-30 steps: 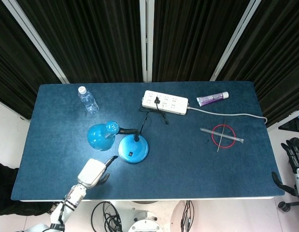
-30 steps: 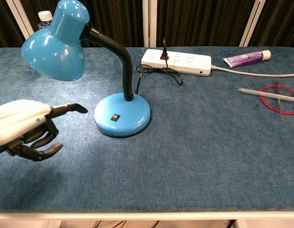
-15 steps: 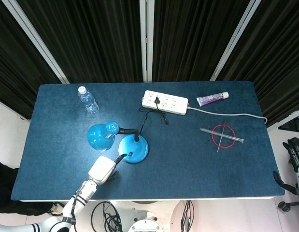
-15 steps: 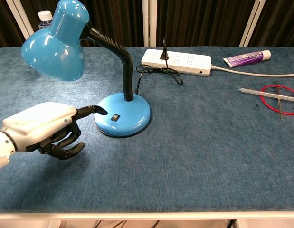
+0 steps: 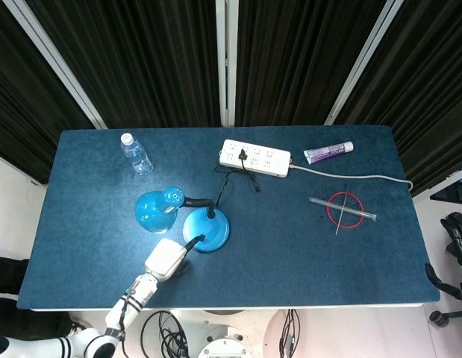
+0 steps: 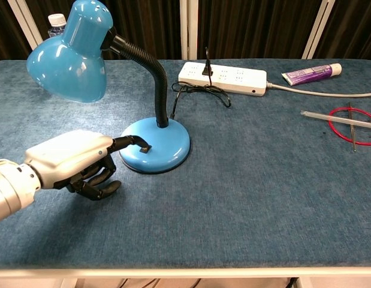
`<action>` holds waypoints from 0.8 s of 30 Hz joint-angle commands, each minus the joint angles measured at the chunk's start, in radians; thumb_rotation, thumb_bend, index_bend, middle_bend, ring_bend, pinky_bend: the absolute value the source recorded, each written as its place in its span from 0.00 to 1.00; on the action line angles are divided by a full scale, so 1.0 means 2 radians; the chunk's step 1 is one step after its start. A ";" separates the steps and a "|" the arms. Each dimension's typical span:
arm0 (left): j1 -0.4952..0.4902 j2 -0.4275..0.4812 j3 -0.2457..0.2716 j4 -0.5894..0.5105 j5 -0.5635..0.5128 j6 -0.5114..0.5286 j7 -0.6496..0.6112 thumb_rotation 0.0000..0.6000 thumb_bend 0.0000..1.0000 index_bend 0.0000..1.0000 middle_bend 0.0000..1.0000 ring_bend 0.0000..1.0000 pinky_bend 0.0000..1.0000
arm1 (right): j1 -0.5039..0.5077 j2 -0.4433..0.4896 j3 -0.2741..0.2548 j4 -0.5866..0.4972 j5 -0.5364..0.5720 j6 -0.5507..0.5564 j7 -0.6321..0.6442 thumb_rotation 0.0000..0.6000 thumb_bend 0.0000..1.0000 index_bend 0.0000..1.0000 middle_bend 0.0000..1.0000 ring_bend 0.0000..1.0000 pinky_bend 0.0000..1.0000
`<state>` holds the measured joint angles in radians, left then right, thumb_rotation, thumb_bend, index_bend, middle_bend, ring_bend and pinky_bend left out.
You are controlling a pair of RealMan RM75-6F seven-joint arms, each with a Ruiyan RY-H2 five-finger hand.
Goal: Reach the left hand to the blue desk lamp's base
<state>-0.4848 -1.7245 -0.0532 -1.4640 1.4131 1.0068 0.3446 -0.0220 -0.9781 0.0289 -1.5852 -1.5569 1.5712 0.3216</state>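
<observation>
A: Where is the blue desk lamp's base [image 6: 155,144]?

B: On the table, mid-left. The left hand [image 6: 77,161] points one finger onto it, others curled, holding nothing.

A: Tricky?

B: Probably heavy, smooth, hard. Touch the flat top.

Black pleated curtains [image 5: 156,60] split by pale slanted bars [image 5: 227,60] hang behind a blue felt-covered surface [image 5: 328,253] over a light floor [image 5: 14,194].

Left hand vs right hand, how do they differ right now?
Left hand is over the table, one finger extended onto the blue lamp base, the others curled under. Right hand sits off the table's right edge, touching nothing visible. Both have dark fingers.
</observation>
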 commanded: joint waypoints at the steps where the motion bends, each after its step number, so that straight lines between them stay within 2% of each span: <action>1: -0.001 -0.001 0.001 0.002 -0.004 0.001 0.003 1.00 0.45 0.14 0.84 0.82 0.80 | 0.000 0.000 0.001 0.003 0.003 -0.001 0.003 1.00 0.30 0.00 0.00 0.00 0.00; 24: -0.013 -0.004 0.007 0.010 -0.024 0.001 0.005 1.00 0.46 0.14 0.85 0.82 0.81 | 0.001 -0.003 0.002 0.009 0.004 -0.006 0.006 1.00 0.30 0.00 0.00 0.00 0.00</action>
<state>-0.5100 -1.7324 -0.0393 -1.4431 1.3656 1.0080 0.3554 -0.0191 -0.9844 0.0327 -1.5680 -1.5478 1.5588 0.3331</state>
